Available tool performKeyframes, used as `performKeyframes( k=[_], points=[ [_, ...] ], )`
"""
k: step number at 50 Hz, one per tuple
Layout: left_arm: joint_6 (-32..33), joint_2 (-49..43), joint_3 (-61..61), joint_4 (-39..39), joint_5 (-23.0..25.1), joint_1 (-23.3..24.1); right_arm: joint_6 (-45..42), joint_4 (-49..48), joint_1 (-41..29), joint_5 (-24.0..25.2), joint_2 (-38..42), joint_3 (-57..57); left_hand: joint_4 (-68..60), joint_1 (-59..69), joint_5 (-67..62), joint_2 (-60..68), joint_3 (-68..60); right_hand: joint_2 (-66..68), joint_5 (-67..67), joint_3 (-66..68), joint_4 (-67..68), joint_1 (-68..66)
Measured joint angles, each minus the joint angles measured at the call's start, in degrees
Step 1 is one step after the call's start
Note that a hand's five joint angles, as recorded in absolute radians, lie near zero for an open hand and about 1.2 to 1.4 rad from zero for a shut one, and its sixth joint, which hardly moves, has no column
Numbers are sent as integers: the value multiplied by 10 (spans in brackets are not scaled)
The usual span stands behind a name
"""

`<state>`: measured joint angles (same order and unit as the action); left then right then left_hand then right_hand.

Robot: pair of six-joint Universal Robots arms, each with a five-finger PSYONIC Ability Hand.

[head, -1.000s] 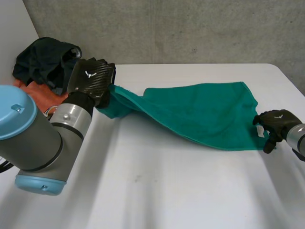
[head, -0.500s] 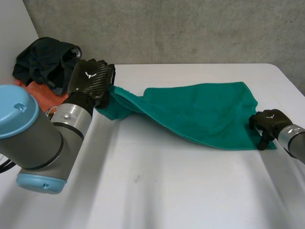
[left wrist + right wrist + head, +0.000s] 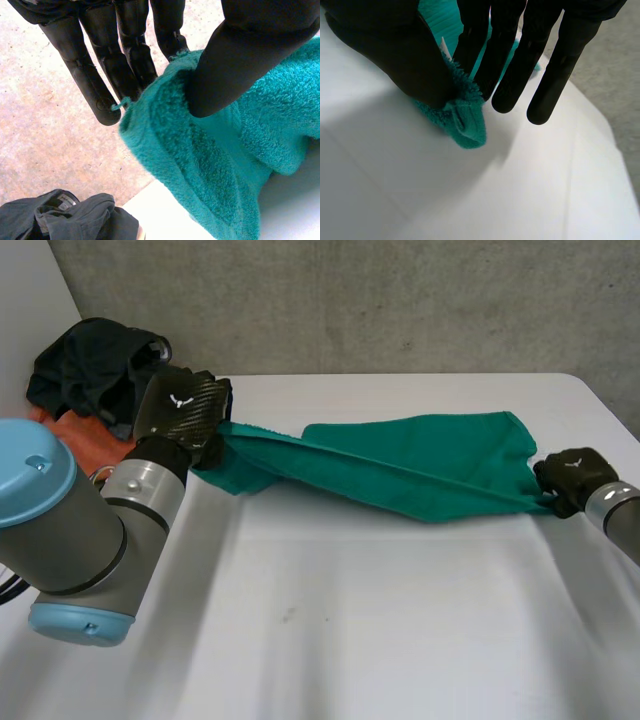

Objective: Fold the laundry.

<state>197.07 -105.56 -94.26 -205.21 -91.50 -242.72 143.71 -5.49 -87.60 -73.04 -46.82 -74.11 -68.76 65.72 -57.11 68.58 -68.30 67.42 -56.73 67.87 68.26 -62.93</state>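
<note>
Teal towel (image 3: pixel 420 465) strung out btw. the two hands, pulled into a long band over the white table (image 3: pixel 350 640). Its middle sags toward the tabletop, and I can't tell if it touches. Left hand (image 3: pixel 182 410) has the towel's left end bunched up, thumb pressed into the pile against the fingers, so it's gripping cloth. Right hand (image 3: pixel 570 476) pinches the opp. corner, thumb on one side and fingers on the other, with a small teal tip poking out below them just over the table. Behind the left hand, at the table's far corner, there's a heap of dark clothes (image 3: pixel 90 365) lying on an orange cloth (image 3: pixel 70 435).
</note>
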Motion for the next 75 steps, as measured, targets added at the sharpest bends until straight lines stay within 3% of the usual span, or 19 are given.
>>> performKeyframes(
  k=[7,14,19,24,28,33,43,54,55,60,61,62,69,75],
  points=[
    [2,13,-6,31,0,0,-8,30,4,-17,-90,-32,0,0,0,0,0,0,-5,0,2,0],
    [7,57,-31,121,2,0,-60,150,24,-23,-213,-90,0,0,0,0,0,0,-5,0,2,0],
    [41,99,-78,225,4,-1,-185,301,78,-53,-291,-162,0,0,0,0,0,0,-5,0,2,0],
    [109,112,-124,303,6,-3,-287,348,125,-90,-312,-215,0,0,0,0,0,0,-5,0,2,0],
    [162,100,-138,317,7,-3,-305,320,136,-103,-310,-233,0,0,0,1,-1,0,-5,0,2,0],
    [188,56,-115,283,7,0,-268,268,117,-103,-289,-228,0,0,-1,1,-1,0,-6,0,2,0],
    [192,-134,77,143,-1,6,-177,137,28,-126,-179,-129,0,0,-6,1,-1,0,-13,0,2,0],
    [191,-297,297,126,-32,5,-152,88,-6,-170,-52,35,0,0,-6,1,-1,-2,-10,-3,-2,0],
    [192,-308,313,127,-35,5,-148,86,-9,-172,-36,55,16,-11,7,-14,14,-80,56,-82,-72,62],
    [193,-342,369,128,-40,14,-122,67,-27,-179,19,131,409,-429,392,-405,399,-503,489,-497,-500,454],
    [193,-344,373,128,-40,17,-120,64,-28,-180,22,136,409,-429,392,-405,399,-514,494,-503,-506,459],
    [193,-347,380,128,-41,21,-109,54,-34,-182,28,149,546,-539,521,-542,535,-547,533,-546,-548,492],
    [191,-338,386,125,-59,48,-33,-6,-48,-185,-27,155,572,-547,544,-566,563,-555,541,-560,-563,497],
    [186,-285,342,126,-80,64,-4,10,-28,-149,-132,67,572,-547,544,-566,563,-555,541,-560,-563,497]
  ],
)
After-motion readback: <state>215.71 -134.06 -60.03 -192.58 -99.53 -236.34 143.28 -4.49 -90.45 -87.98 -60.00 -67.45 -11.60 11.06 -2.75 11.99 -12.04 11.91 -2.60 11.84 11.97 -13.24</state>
